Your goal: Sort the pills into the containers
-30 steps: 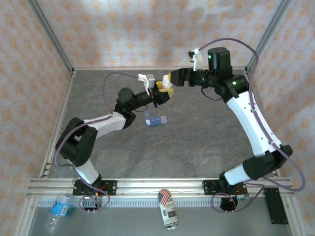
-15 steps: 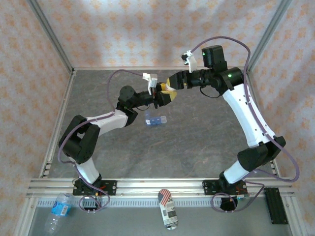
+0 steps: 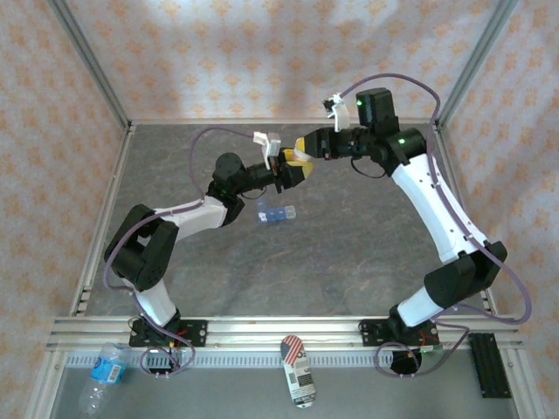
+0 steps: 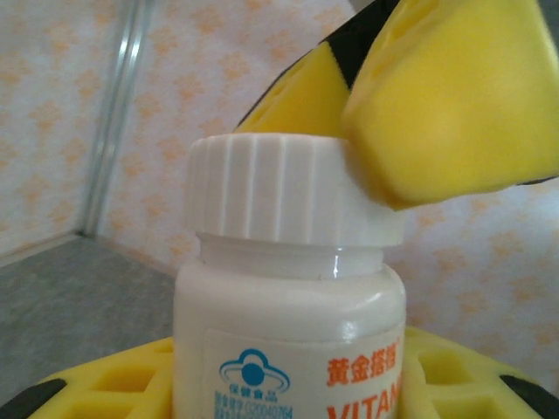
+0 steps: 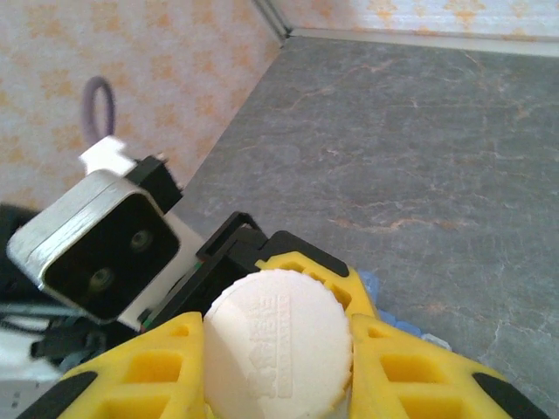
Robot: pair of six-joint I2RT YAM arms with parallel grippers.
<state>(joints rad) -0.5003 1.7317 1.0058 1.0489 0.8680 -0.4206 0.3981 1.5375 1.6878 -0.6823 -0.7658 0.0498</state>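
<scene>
The right fingers (image 5: 406, 371) clamp the cap (image 5: 278, 345); left fingers (image 4: 109, 386) grip the bottle (image 4: 288, 336).

The bottle (image 4: 288, 332) is smooth, glossy white plastic with a printed label; its cap (image 4: 271, 192) is matt white plastic, ribbed round the side and embossed on top; the left fingers (image 4: 113, 384) and right fingers (image 5: 410, 367) are matt yellow plastic with moulded square recesses; the worktop (image 5: 419, 148) looks like matt grey veined stone; the pill organiser (image 3: 276, 214) is translucent blue plastic; the frame rail (image 3: 262, 330) along the worktop's near edge is brushed, slotted metal.
</scene>
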